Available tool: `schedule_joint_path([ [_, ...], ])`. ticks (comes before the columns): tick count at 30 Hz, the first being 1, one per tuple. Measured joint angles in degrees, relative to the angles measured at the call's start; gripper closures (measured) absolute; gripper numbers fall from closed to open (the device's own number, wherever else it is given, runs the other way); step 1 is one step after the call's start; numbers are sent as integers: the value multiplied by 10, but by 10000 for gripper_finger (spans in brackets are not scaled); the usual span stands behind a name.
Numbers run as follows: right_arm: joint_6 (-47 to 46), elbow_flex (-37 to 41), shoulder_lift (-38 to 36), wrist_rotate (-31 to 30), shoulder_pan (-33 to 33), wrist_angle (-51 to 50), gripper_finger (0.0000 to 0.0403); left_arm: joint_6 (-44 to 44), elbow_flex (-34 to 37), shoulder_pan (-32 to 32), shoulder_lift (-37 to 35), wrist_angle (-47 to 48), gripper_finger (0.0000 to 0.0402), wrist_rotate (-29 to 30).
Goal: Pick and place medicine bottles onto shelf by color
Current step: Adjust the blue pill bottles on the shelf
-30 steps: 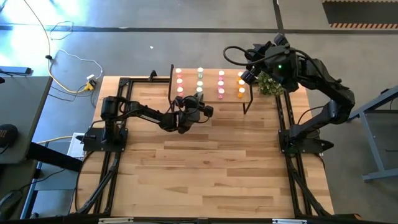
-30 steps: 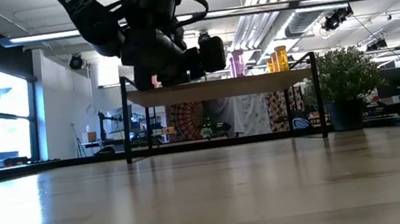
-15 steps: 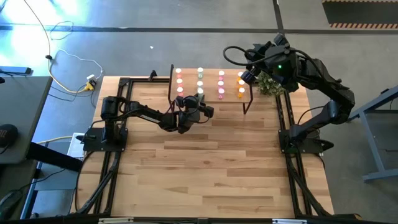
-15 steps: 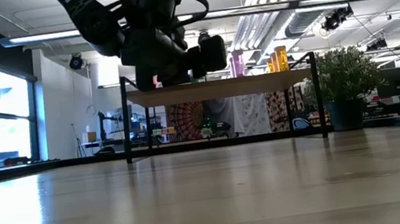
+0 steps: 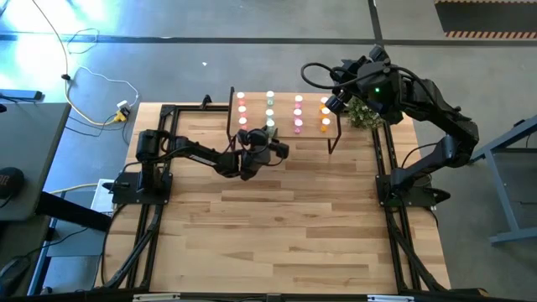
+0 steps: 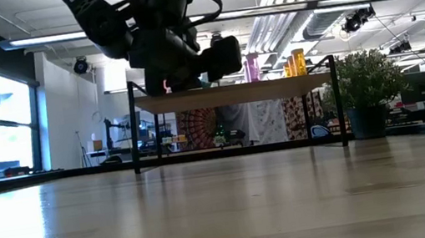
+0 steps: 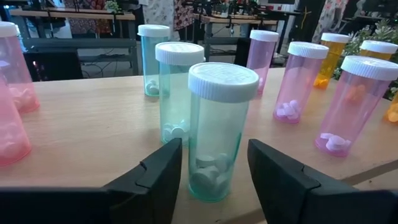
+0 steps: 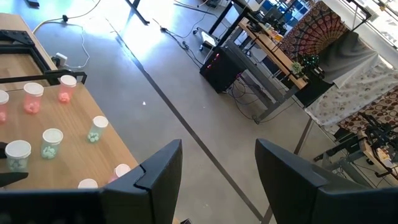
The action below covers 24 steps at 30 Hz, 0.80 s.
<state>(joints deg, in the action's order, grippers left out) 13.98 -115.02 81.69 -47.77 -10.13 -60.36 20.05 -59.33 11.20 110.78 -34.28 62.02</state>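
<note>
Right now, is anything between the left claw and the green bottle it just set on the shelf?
Nothing visible. The left claw stands open on either side of the nearest green bottle, which stands upright at the front edge of the shelf. Two more green bottles line up behind it, not between.

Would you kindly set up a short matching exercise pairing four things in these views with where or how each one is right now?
Things:
1. left gripper
2. right gripper
3. nearest green bottle
4. potted plant

States:
A. beside the shelf's right end
B. raised past the shelf's far right corner, holding nothing
C. standing at the shelf's front edge
D. fingers open either side of a bottle

Pairs: 1-D, 2-B, 3-C, 4-A
</note>
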Motion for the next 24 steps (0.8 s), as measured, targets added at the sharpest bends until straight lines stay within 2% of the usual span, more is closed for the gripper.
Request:
schedule_joint_path([
  [20, 0, 0, 0, 0, 0, -3, 208, -40, -37, -6, 0, 3, 229, 56],
  [24, 1, 0, 0, 0, 0, -3, 208, -41, -37, -8, 0, 2, 229, 44],
])
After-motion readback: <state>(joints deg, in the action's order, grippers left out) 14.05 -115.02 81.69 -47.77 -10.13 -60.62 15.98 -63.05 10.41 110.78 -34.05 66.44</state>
